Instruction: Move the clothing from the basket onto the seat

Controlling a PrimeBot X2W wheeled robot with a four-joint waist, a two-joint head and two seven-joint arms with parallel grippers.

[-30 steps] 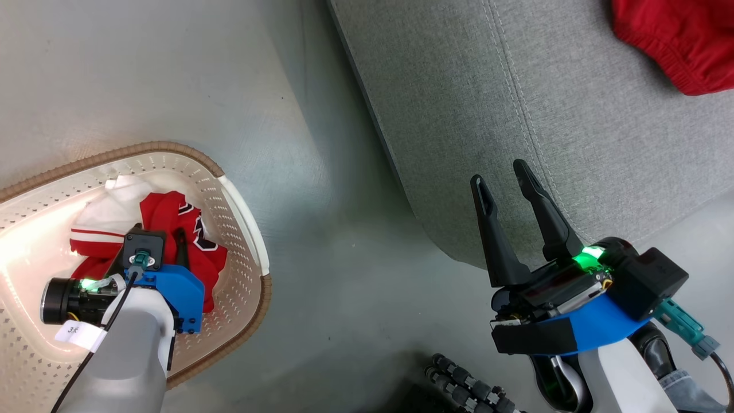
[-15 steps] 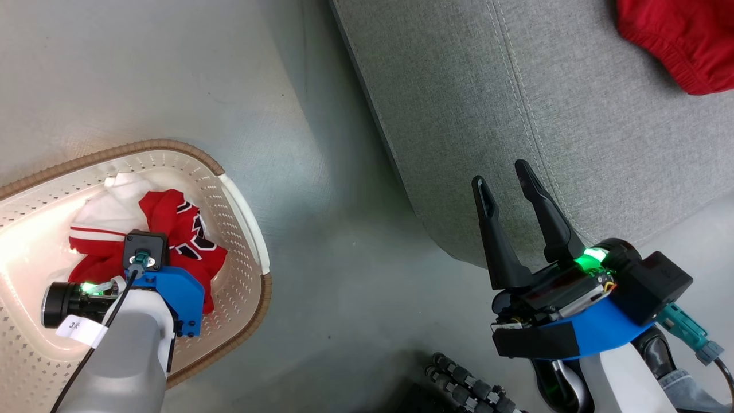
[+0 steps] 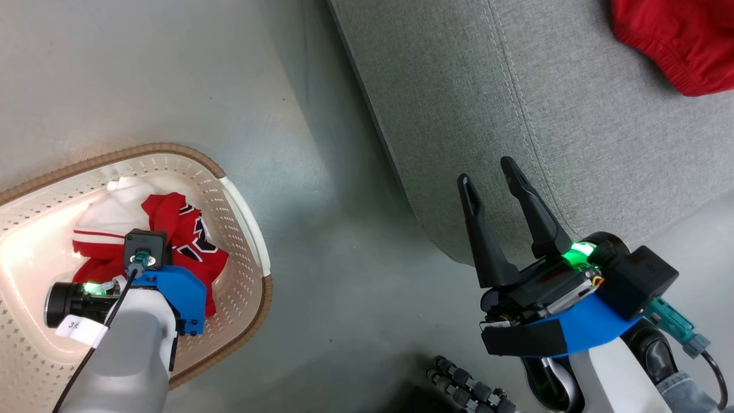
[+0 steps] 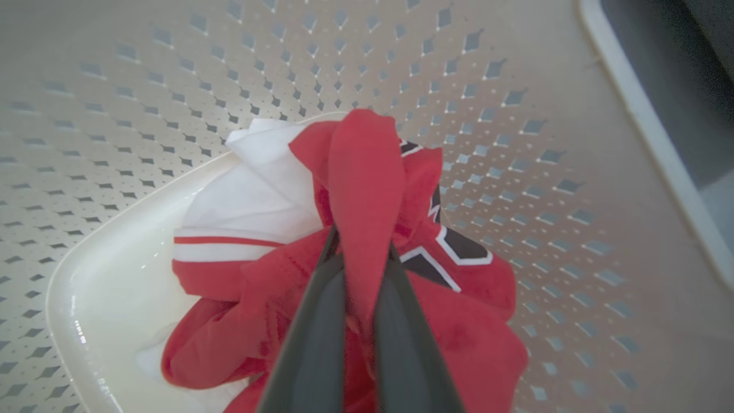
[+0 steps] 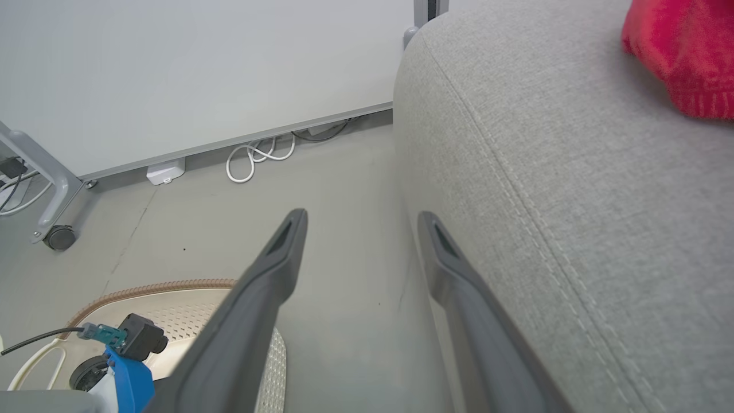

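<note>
Since a sec ago, left claw [image 4: 362, 244] has gone from spread to clamped, & the red cloth betw. its fingers [image 4: 309, 344] now stands up in a ridge. Right claw [image 3: 485, 172] has slid a bit left in head view.

Left claw grips the clothing [image 4: 367, 166]: a red fold is pinched betw. both dark fingers. White panel, red-white stripe & dark print w/ white outline bunch around it. Clothing sits at the bottom of the basket [image 4: 516, 143]. In head view it lies toward the basket's right side, w/ the pale left forearm [image 3: 126, 355] reaching down over it.

Basket stands on grey floor [image 3: 321, 241], apart from the seat [image 3: 487, 86].

Right claw is open, nothing betw. its fingers. It hangs over the floor just beside the seat's rounded edge; in head view its tips overlap the seat corner.

Farther on, a red garment [image 3: 676, 40] lies on the seat top, well apart from right claw.

Beyond, in right wrist view: white cable coil [image 5: 252, 160] at foot of a pale wall, plus a castor [image 5: 57, 236] on a grey frame leg.
</note>
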